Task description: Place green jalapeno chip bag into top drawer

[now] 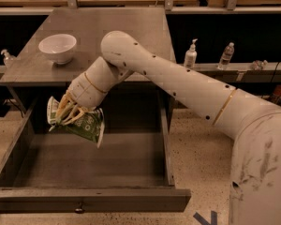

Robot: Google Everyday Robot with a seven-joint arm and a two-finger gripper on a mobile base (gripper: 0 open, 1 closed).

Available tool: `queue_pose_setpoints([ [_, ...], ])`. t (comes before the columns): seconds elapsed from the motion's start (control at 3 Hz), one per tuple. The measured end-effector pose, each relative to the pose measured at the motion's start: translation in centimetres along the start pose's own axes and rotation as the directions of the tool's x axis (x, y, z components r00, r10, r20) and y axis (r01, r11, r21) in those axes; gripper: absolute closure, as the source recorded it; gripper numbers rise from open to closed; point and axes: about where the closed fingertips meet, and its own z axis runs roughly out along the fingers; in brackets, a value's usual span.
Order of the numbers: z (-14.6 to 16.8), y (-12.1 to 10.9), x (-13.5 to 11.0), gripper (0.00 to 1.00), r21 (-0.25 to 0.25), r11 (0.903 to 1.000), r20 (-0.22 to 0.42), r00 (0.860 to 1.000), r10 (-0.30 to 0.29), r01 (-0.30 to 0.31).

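claw (68,114): fingers clamped around green jalapeno chip bag (88,125) | bag: held tilted in the air above the left rear part of the open top drawer (98,168) | white bowl (57,47): on worktop (131,32) behind the drawer

Bag (86,127) in hand (65,117), seemingly over drawer (98,165)

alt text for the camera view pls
The gripper of a white robot arm holds the green jalapeno chip bag above the open top drawer. A white bowl sits on the grey table behind.
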Motion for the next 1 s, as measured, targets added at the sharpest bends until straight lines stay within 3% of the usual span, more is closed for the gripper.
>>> queue_pose_setpoints([
  [0.33,1.04,0.32,-1.68,0.87,0.056,0.9984,0.013,1.000,-0.004,0.004],
  [0.67,1.07,0.86,-2.30,0.56,0.163,0.9861,-0.029,0.999,0.037,-0.032],
  [1.0,1.32,0.63,-2.41,0.25,0.155,0.9876,-0.022,0.999,0.031,-0.027],
])
